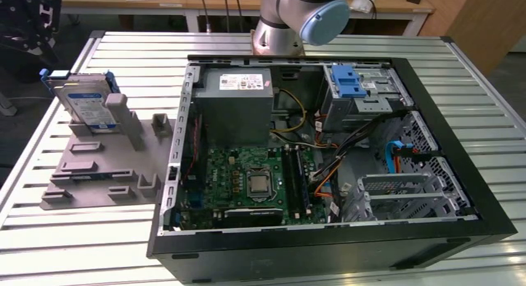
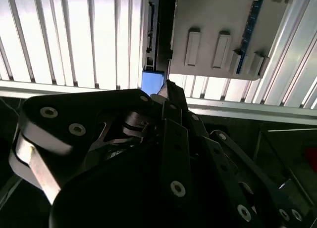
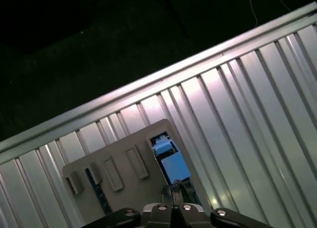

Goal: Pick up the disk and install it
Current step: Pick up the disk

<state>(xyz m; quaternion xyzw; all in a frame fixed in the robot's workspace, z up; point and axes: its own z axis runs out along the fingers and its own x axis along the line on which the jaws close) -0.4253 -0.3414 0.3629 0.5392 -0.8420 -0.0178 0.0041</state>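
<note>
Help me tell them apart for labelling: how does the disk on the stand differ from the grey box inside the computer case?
The disk stands on edge in the stand, outside; the grey box sits inside the computer case. The disk is smaller than the box. The disk has a blue-and-white label; the box a white sticker. Both are rectangular.

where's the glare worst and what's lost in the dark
Second wrist view: table slats blown out white, gripper a dark silhouette; first wrist view: area beyond the slats nearly black; exterior view: unevenly lit, disk clear.
</note>
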